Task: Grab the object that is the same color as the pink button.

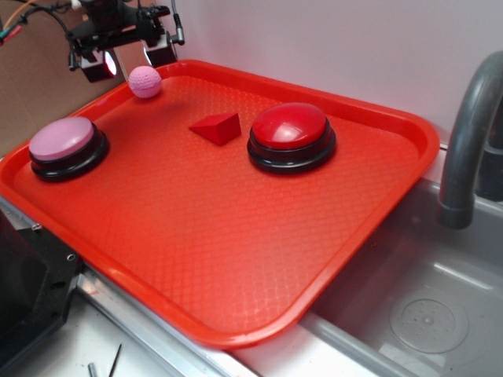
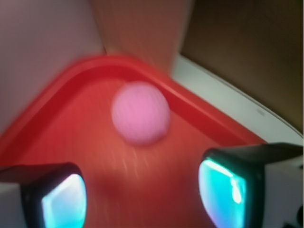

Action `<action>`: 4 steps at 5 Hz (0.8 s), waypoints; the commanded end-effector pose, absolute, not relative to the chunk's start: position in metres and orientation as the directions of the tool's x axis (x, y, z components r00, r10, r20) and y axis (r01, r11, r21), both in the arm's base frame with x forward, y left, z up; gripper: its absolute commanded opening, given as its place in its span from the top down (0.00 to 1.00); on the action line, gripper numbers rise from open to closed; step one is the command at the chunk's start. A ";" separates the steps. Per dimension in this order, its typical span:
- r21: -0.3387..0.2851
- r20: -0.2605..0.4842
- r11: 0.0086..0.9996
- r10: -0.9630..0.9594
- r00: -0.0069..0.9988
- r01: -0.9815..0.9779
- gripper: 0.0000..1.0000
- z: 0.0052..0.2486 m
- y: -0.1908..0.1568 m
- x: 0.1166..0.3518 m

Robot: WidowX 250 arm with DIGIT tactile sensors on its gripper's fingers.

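No readable writing anywhere. Pink ball (image 1: 145, 82) resting in tray (image 1: 236, 259) corner, just ahead of claw (image 1: 128, 56). Claw released, fingers (image 2: 223, 190) spread wide, nothing held.

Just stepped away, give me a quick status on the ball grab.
End effector open, holding nothing. Pink ball on tray near far corner, just ahead of the fingers, not between them. Path to ball unobstructed.

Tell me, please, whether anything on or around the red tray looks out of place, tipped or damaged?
Nothing stands out. The pink ball sits in the tray's far corner near the gripper. The pink button, red button and red wedge rest flat and intact. The wrist view is blurred.
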State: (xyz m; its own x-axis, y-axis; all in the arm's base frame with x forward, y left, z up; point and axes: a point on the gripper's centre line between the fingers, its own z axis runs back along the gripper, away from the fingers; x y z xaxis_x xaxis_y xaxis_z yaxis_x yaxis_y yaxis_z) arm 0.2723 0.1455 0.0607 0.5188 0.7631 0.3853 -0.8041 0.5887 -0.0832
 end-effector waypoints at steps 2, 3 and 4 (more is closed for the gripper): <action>-0.160 0.476 0.539 0.776 0.413 -0.827 0.00 0.063 0.161 0.282; -0.137 0.449 0.535 0.784 0.429 -0.834 0.00 0.055 0.165 0.289; -0.111 0.432 0.517 0.794 0.427 -0.849 0.00 0.047 0.172 0.292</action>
